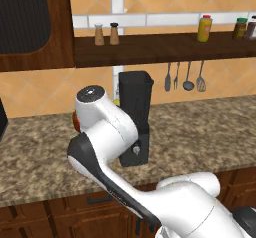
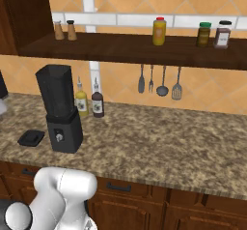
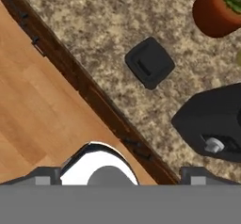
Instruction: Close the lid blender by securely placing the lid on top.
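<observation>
Fingers' spread cannot be told; lid (image 3: 150, 62) lies flat on granite counter (image 2: 159, 142) beside the blender (image 2: 60, 108).

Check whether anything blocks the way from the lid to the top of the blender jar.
Nothing visible does. The lid lies flat on the counter right beside the blender, on its left in the right base view, with bare granite between them. The jar's mouth is open and uncovered. The plant pot stands off to the side.

You see the lid (image 3: 150, 62) flat on the bench (image 3: 94, 25), between the plant pot (image 3: 214, 11) and the blender (image 3: 214, 124).
</observation>
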